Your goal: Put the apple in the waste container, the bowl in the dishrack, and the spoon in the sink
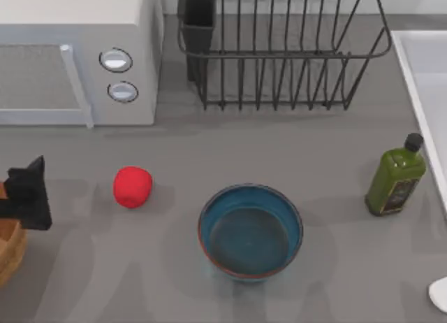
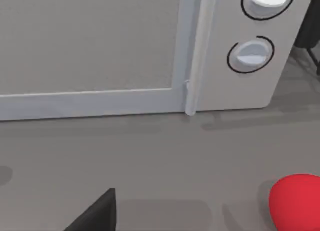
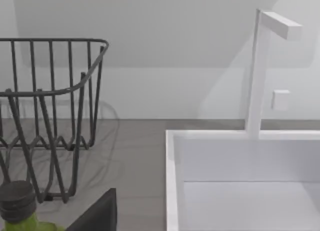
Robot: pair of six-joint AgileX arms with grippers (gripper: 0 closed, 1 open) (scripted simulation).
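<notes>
A rendered kitchen counter: a white microwave far left, a black wire dishrack behind, and a white sink with a tap at right.

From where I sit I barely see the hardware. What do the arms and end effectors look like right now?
The left end effector at the table's left edge is matte black and blocky, with angular, wedge-like edges. The right wrist view shows a similar dark angular finger. No cables or markings visible.

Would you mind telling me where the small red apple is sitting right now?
In the top view, the small bright red apple sits on the grey table's left side, in front of the white microwave and left of the round blue-teal bowl.
</notes>
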